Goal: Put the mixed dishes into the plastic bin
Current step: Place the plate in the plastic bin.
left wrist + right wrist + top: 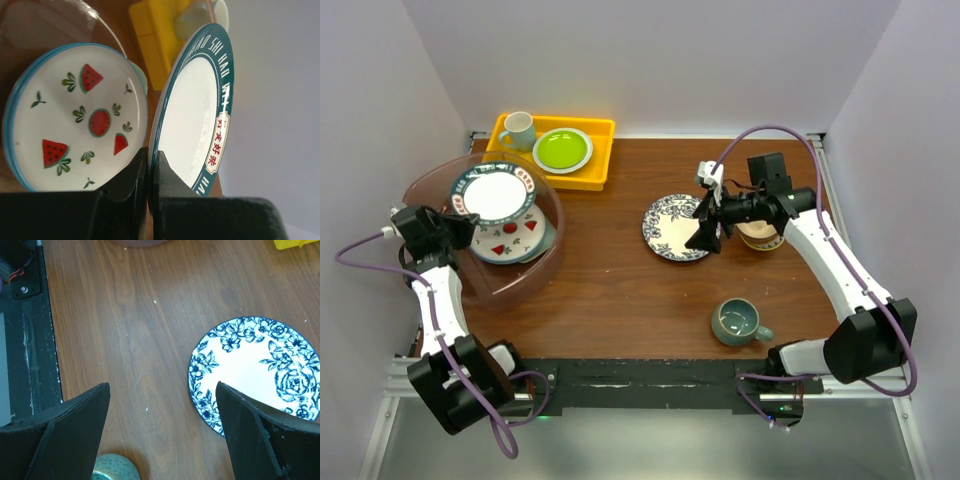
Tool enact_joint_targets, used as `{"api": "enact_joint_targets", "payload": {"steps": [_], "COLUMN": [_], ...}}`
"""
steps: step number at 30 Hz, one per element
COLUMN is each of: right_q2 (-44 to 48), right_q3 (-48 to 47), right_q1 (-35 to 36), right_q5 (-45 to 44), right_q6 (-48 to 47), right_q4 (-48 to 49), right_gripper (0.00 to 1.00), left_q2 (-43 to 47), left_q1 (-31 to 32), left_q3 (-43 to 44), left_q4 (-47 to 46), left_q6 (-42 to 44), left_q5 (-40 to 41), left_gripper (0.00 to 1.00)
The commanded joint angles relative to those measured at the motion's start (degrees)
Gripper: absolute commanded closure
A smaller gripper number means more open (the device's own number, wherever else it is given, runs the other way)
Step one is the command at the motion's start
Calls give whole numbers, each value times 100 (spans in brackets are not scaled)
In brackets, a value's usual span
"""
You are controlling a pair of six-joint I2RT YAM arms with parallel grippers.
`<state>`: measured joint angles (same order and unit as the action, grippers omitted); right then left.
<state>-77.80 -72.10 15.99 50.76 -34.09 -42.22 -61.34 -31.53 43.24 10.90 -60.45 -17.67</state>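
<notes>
Nearest the arm bases and far to the right of the plastic bin [520, 285] stands the teal mug [738, 322], upright with its handle to the right; its rim also shows at the bottom edge of the right wrist view [112, 469]. The bin is a large round tub of clear pinkish plastic at the table's left side. The left gripper [147, 161] reaches over the bin's left rim [460, 225], its fingers pressed together on the edge of the teal-rimmed plate [492, 195]. This plate has a plain white centre and a dark teal band with white lettering and a red-and-white label panel [195, 110]. It is held tilted above the bin's contents. Below it in the bin lies the watermelon plate [512, 238], white with a light blue rim, red melon slices and small green leaves [75, 120]. To the right of the bin, on the bare wood, the blue floral plate [677, 227] lies flat, white with dark blue roses around its border [255, 370]. The right gripper [705, 235] hangs over its right edge with fingers spread wide and holding nothing [161, 387]. Further right, the cream-tan bowl [763, 238] sits partly hidden under the right arm. Just behind the bin, the yellow tray [600, 160] holds the white mug [518, 130] and the lime-green plate [562, 150].
</notes>
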Motion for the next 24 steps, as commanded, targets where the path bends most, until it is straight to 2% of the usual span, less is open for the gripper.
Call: {"api": "enact_joint_targets", "payload": {"steps": [1,10,24], "right_q2": [186,204,230], "right_q3": [55,82,126], "right_q1": [-34,-34,-34], "right_q5": [197,215,197], "right_q6": [-54,-37,-10], "right_q4": [144,170,205], "right_gripper": [10,9,9], "left_q2": [-9,-264,-317], "left_q1": [-55,-55,-46], "left_q3": [167,202,-272], "left_q4": [237,887,660], "left_q6": [-20,270,490], "left_q5": [474,739,669], "left_gripper": [100,100,100]}}
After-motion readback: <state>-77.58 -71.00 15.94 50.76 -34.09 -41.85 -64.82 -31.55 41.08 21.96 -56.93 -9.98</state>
